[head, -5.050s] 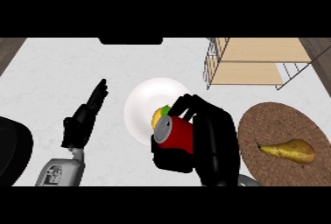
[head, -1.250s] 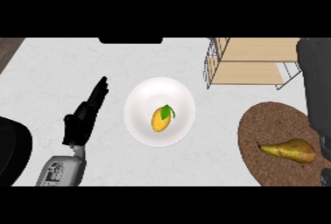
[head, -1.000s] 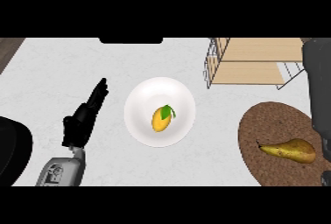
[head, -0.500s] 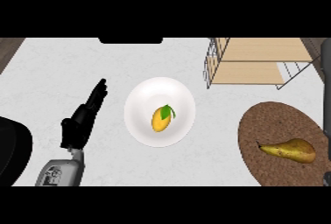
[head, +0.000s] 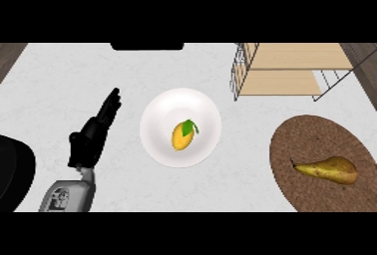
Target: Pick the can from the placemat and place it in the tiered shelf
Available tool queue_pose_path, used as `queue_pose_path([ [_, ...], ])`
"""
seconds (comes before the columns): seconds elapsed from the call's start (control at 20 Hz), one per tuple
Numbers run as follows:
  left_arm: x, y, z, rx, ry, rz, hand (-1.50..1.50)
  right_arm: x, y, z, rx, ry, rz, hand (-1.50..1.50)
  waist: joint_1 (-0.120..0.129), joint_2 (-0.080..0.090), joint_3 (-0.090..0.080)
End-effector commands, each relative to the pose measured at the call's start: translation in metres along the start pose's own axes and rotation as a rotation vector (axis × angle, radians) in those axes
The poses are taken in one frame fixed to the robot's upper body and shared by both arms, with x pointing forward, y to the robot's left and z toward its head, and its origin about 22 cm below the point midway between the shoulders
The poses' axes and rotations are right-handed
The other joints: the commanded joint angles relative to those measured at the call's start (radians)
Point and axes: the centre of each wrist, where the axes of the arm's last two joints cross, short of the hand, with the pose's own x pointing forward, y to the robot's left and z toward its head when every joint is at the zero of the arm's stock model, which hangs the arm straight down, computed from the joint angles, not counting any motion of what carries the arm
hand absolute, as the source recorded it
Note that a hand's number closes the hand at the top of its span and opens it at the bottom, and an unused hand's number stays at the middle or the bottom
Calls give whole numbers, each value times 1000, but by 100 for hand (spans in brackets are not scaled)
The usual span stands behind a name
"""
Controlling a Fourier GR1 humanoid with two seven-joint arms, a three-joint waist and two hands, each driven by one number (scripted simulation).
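Note:
No can shows anywhere in the head view. The round brown placemat (head: 309,137) lies at the lower right and carries only a yellow-brown pear (head: 329,170). The tiered shelf (head: 294,69), wire-framed with wooden boards, stands at the top right, and the boards I can see are bare. My left hand (head: 92,137) rests open at the left of the counter, fingers straight and pointing away from me. My right hand is out of the view.
A white plate (head: 165,112) in the middle holds a yellow mango (head: 182,137) with a green leaf. A dark rounded object (head: 13,174) sits at the lower left edge, and a dark shape (head: 147,46) lies at the counter's far edge.
Five seconds ago my right hand held the red can over the plate. It then moved to the right edge near the shelf and has since left the view. The left hand stayed still.

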Motion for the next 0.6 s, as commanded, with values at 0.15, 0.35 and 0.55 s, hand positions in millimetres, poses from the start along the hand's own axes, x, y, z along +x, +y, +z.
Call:
queue_pose_path([
  [0.15,1,11,7,18,11,-2,0,6,-97,-42,-84,145,-3,-150,-20,-8,1],
  [0.35,-4,3,9,30,14,-10,0,-6,-130,-34,-21,258,121,-150,-32,-11,1],
  [0.55,-5,0,10,24,16,-5,0,-21,-193,-38,10,238,169,-150,-33,-8,2],
])
